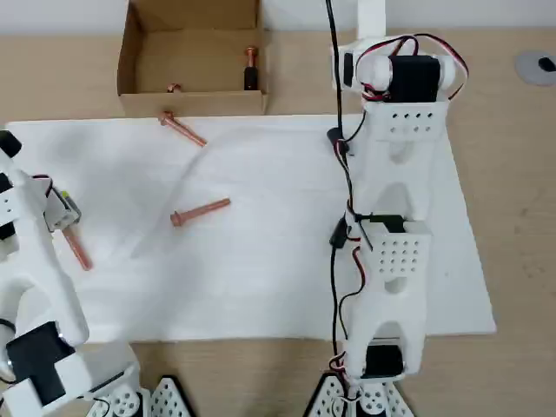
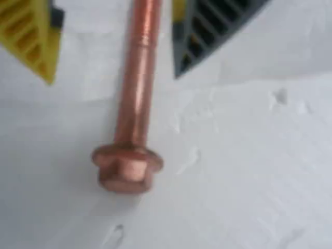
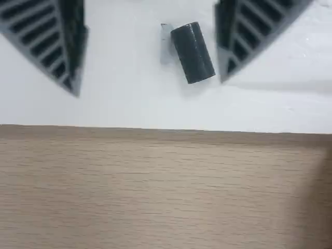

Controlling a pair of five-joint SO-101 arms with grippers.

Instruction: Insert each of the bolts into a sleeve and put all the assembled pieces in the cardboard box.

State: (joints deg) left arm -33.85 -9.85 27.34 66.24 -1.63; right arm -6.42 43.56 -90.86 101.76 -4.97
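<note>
A copper bolt (image 2: 136,104) lies on the white mat (image 1: 261,261), its flanged head (image 2: 127,168) toward the camera. My left gripper (image 2: 111,52) is open, one finger on each side of the shaft without touching it. In the high view this bolt (image 1: 76,248) sits at the mat's left edge under the left arm (image 1: 39,261). A black sleeve (image 3: 193,52) lies on the mat between the fingers of my open right gripper (image 3: 150,78), nearer one finger. Two more bolts (image 1: 200,211) (image 1: 182,129) lie loose on the mat. The cardboard box (image 1: 130,61) holds a bolt in a sleeve (image 1: 250,69).
Another copper bolt head (image 1: 174,88) shows inside the box by its front wall. The right arm (image 1: 395,217) stretches along the mat's right side with cables (image 1: 340,174) hanging beside it. Bare wooden table (image 3: 166,187) borders the mat close to the sleeve.
</note>
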